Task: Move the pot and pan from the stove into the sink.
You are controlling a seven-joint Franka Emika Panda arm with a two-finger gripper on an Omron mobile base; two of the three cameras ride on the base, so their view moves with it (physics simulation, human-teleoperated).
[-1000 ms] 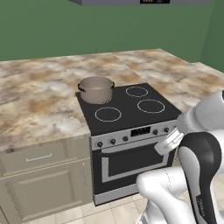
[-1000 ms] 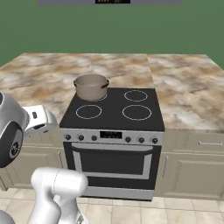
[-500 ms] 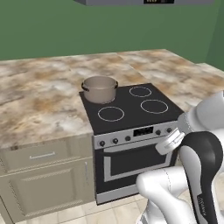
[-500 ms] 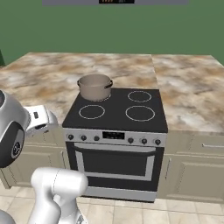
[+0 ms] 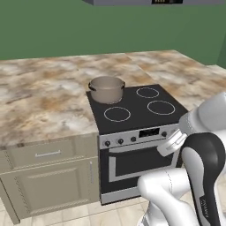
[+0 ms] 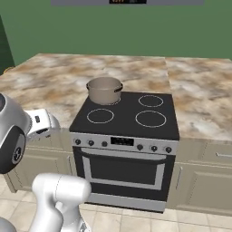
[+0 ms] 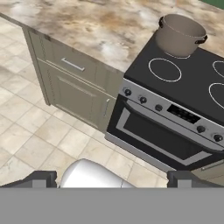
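- Marbled beige-and-brown stone counter [image 5: 48, 95] runs along the green wall on both sides of the cooker; the frame edges cut off parts of it.
- Pale olive cabinet fronts [image 5: 48, 176] with slim metal handles stand under the counter, left of the oven.
- The black glass stove [image 5: 141, 110] with white ring marks has a steel front panel with knobs and a display; in the left base view the white arm hides the right part of its oven door.
- A grey range hood [image 6: 127, 2] shows as a strip at the top edge, mostly cut off.
- The wide round brownish-grey metal pot [image 6: 104, 90] stands upright on the stove's rear left burner, with small dark handles on its sides.
- The two-finger gripper [image 7: 111, 177] hangs over the tiled floor in front of the stove, well apart from the pot; its dark fingertips [image 7: 41, 178] stand wide apart with nothing between them.
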